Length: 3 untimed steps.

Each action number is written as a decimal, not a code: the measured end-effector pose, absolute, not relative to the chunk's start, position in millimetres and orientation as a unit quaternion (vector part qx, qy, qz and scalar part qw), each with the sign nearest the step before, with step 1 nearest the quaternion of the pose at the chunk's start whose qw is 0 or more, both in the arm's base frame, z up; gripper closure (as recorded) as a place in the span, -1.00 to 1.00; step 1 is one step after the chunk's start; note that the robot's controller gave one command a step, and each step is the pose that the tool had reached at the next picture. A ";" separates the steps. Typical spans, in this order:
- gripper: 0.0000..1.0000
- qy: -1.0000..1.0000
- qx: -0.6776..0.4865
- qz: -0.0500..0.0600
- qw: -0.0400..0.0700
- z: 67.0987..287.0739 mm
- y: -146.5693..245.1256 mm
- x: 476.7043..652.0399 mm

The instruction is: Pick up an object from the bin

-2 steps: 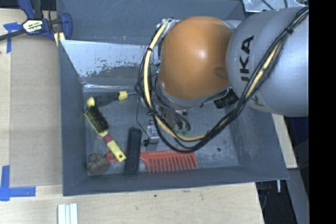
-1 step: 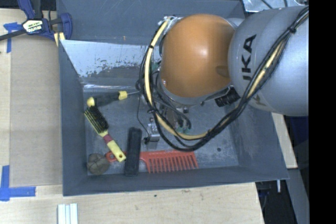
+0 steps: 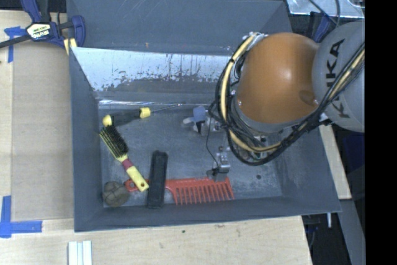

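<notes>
— Under the orange cover (image 3: 273, 80), right of the bin's middle, is that the hand (image 3: 221, 163)?
— Yes, a small metal piece hanging just above the right end of the red comb (image 3: 200, 190). The smooth, shiny dome and its looped cables hide most of it, so I cannot tell whether it is wide or narrow.
— And the comb?
— Plastic, long, with coarse teeth, flat on the floor of the grey metal bin (image 3: 87, 152) by the lower wall. A matte black bar (image 3: 156, 179) lies across its handle.
— Further left?
— A brush (image 3: 115, 143) with black bristles on a yellow back and a red-and-yellow handle. Beside it is a dull brownish round lump (image 3: 113, 193), too blurred to name. A small blue-grey thing (image 3: 198, 115) by the cover is half hidden.
</notes>
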<state>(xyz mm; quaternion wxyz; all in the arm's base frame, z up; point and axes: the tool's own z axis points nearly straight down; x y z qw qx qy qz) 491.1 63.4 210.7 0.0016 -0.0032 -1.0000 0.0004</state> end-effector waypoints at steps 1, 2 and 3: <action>-1.00 -1.000 -0.001 -0.003 -0.006 254.7 141.9 519.6; -1.00 -0.972 0.236 0.000 0.000 225.3 104.2 527.5; -1.00 -0.916 0.402 0.000 -0.006 199.8 161.1 514.0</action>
